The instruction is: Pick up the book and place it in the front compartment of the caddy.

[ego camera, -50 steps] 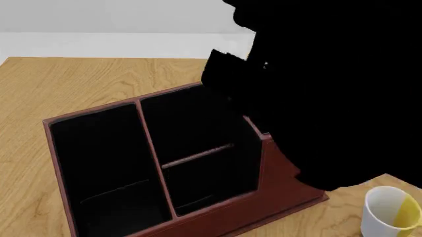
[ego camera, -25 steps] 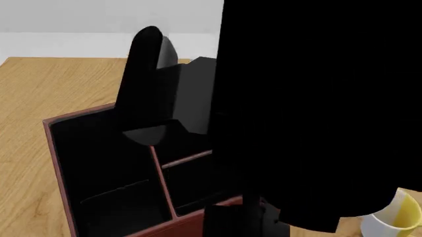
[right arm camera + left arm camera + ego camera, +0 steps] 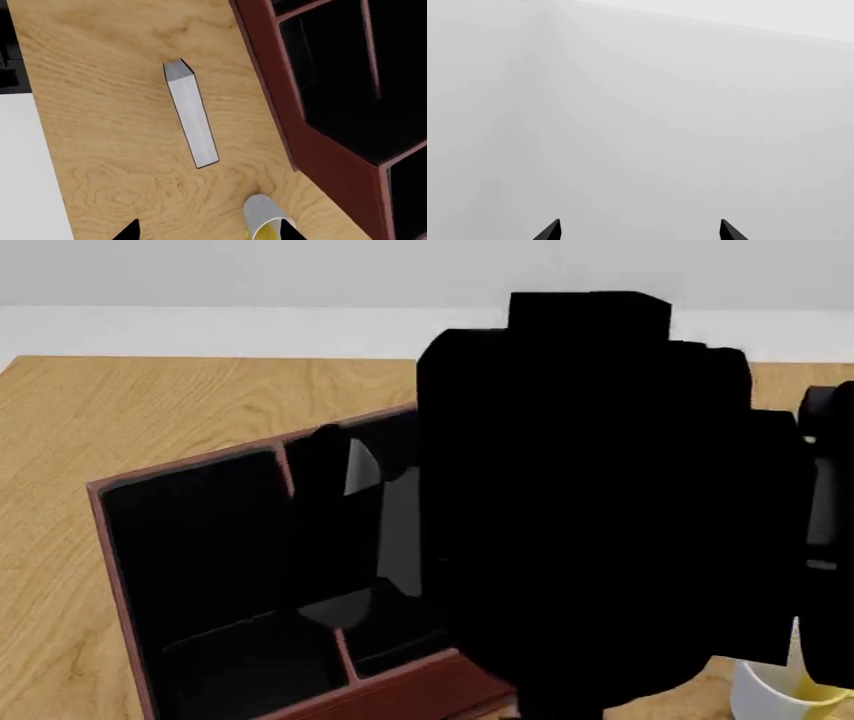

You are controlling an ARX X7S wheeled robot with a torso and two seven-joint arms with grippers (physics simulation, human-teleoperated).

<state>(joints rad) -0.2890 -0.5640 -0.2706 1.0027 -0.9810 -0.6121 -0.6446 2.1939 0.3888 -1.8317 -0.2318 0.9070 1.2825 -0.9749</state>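
Wooden table (image 3: 113, 150), book (image 3: 191, 116) standing beside caddy (image 3: 313, 150), right end effector (image 3: 209, 231) spread, empty

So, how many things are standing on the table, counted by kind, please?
Book: 1
Caddy: 1
Mug: 1
Total: 3 things on the wooden table, with neither gripper holding any of them.

The right arm (image 3: 587, 510) has swung lower across the caddy (image 3: 200, 570), hiding more of it.
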